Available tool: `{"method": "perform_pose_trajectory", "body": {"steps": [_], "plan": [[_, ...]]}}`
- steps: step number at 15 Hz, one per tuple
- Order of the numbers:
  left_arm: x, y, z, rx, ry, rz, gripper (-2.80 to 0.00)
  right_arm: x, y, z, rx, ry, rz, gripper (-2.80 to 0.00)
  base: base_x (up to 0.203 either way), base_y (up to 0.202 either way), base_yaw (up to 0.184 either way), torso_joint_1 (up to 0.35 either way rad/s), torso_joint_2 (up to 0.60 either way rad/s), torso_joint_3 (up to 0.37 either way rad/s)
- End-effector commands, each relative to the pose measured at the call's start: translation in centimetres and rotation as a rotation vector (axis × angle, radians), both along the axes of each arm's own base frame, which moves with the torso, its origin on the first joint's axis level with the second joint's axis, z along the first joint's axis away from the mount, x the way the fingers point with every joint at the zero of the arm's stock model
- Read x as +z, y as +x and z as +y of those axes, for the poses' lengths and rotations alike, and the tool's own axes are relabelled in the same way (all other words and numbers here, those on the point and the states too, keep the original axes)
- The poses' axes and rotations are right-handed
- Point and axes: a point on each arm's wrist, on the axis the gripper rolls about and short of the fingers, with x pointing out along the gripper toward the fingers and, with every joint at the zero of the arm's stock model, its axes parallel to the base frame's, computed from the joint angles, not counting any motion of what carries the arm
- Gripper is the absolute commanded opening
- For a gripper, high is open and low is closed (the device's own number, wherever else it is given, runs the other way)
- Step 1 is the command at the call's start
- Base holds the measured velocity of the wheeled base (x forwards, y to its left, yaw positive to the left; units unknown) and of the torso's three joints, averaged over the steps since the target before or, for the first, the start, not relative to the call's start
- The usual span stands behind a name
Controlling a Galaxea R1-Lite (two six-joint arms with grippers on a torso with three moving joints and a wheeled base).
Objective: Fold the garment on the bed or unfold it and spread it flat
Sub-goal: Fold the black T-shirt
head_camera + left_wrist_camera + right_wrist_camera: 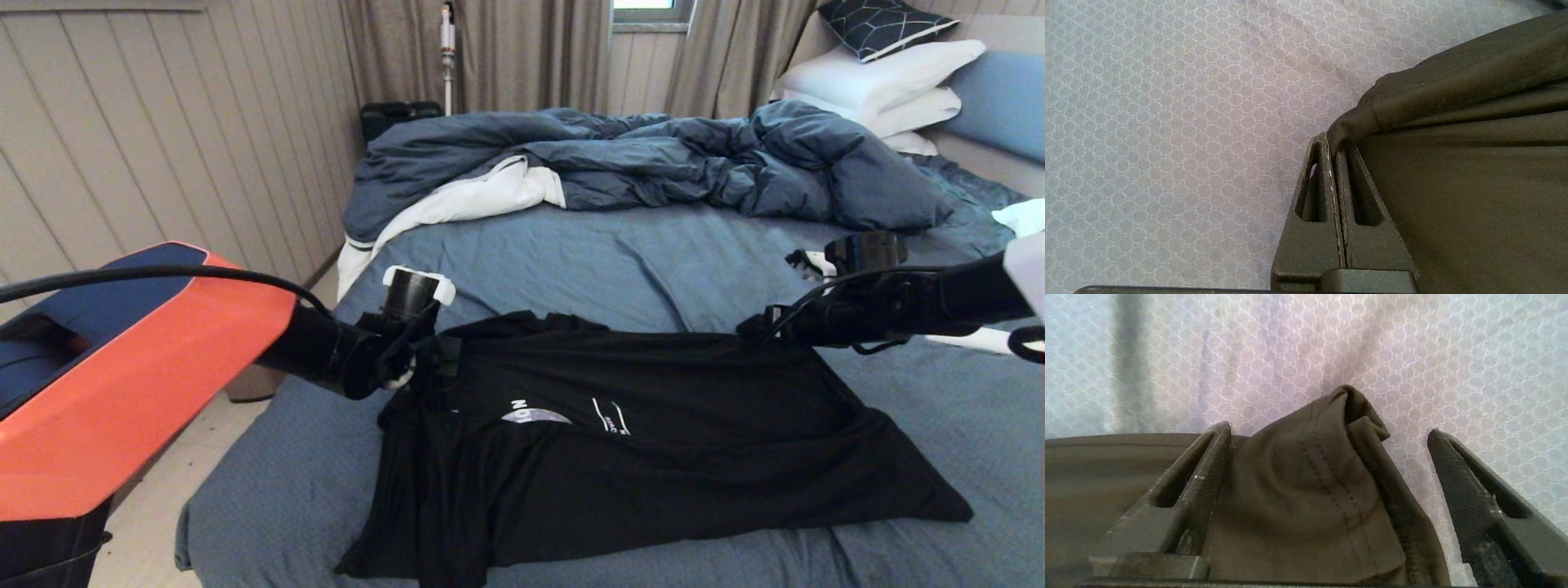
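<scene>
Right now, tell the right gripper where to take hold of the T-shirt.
Grip the bunched hemmed corner of the T-shirt that already sits between the open right gripper jaws. It stands up off the bed sheet, so closing from above should catch it.

I count one black garment [653, 457] on one bed [637, 253], one rumpled duvet [653, 163], three white pillows [886, 77], and one dark patterned cushion [886, 24].
</scene>
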Motion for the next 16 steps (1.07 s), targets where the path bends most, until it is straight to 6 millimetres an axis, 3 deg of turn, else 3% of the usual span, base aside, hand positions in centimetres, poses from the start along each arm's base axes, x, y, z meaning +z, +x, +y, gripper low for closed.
{"method": "perform_pose_trajectory", "body": {"steps": [1, 6, 10, 16], "plan": [[-0.1, 0.0, 0.0, 0.002, 0.001, 0.001, -2.8, -0.4, 0.1, -0.1, 0.0, 0.001, 0.011, -2.8, 0.0, 0.0, 0.0, 0.0, 0.0, 0.0], [0.1, 0.0, -0.1, 0.0, -0.005, -0.01, -2.8, 0.1, 0.3, -0.1, -0.006, -0.006, -0.034, -2.8, 0.0, 0.0, 0.0, 0.0, 0.0, 0.0], [1.9, -0.3, 0.1, 0.006, -0.028, -0.057, -2.8, 2.4, -0.6, -0.1, -0.024, -0.013, -0.081, -2.8, 0.0, 0.0, 0.0, 0.0, 0.0, 0.0], [4.8, -1.5, 0.7, 0.023, -0.047, -0.11, -2.8, 5.2, -4.8, 0.0, -0.043, -0.01, -0.098, -2.8, 0.0, 0.0, 0.0, 0.0, 0.0, 0.0]]}}
